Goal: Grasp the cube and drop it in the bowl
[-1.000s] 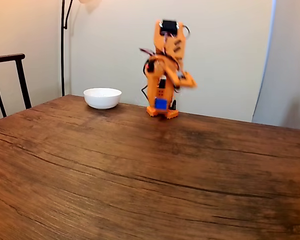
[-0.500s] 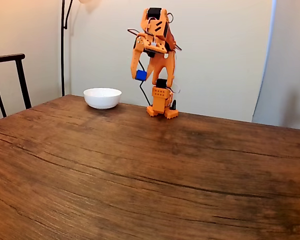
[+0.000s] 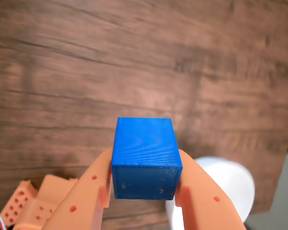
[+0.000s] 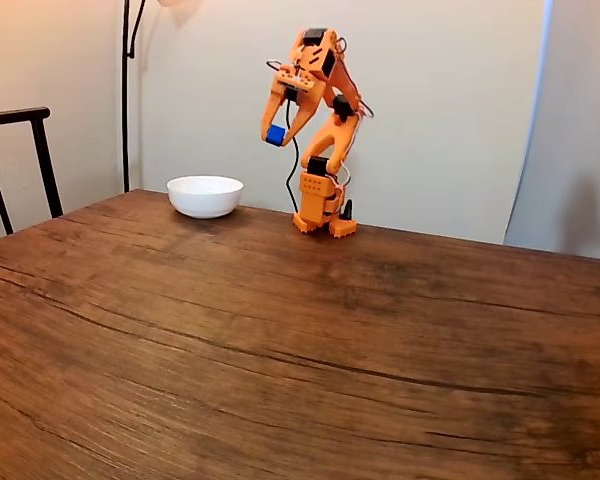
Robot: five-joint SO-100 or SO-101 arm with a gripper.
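Blue cube [image 3: 145, 155] clamped in end effector [image 4: 277, 135], raised above counter [image 4: 280, 340], right of bowl [image 4: 205, 195] in fixed view; grasp done, carry-over and drop pending

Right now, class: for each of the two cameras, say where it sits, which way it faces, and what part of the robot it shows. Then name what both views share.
Wrist view: rides on the arm, looks down past the end effector at the table; its orange fingers clamp the cube.
Fixed view: stands low at the table's near end, faces across it toward the wall; the whole arm shows, raised.
Shared: the held cube, the bowl, the table.
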